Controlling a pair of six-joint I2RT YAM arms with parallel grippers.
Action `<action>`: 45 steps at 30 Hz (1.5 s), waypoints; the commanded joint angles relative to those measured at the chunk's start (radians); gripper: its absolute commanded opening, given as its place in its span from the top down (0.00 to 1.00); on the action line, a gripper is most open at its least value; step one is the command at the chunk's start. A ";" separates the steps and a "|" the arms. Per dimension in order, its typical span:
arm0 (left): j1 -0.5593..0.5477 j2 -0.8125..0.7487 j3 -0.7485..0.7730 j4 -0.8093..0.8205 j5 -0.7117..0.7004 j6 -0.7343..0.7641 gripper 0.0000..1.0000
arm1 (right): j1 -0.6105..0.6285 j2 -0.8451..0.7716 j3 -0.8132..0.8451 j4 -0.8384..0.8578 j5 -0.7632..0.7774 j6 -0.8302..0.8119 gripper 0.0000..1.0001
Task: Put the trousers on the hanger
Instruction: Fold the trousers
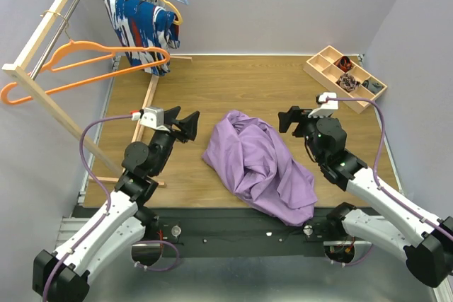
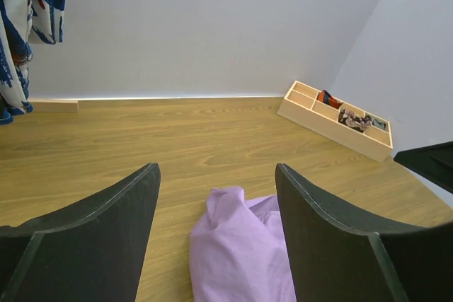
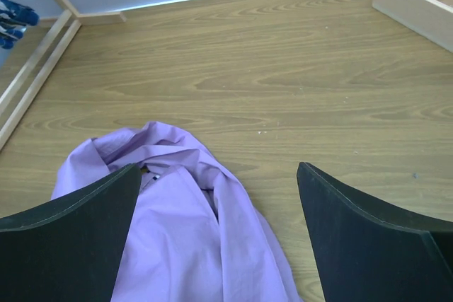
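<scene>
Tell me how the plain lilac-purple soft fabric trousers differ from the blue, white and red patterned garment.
The lilac trousers lie crumpled in a heap on the wooden table; the patterned garment hangs up on the wooden rack. The trousers are one plain colour; the garment mixes blue, white and red. Both are soft cloth.

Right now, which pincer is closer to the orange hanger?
Left. The left pincer is on the same side of the trousers as the orange hanger. The right pincer is beyond the trousers, much farther away.
</scene>
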 commanded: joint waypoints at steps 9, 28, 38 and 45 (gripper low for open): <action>-0.012 0.148 0.070 -0.043 0.066 0.040 0.26 | 0.005 -0.033 -0.032 -0.019 0.158 0.015 0.00; -0.166 0.603 0.044 0.104 0.073 -0.142 0.25 | 0.005 0.126 -0.053 -0.036 0.022 0.124 0.00; -0.164 0.793 0.113 0.170 0.103 -0.150 0.23 | 0.005 0.272 -0.092 -0.056 -0.092 0.205 0.00; -0.163 0.845 0.107 0.217 0.099 -0.165 0.25 | 0.005 0.426 -0.069 -0.057 -0.099 0.241 0.00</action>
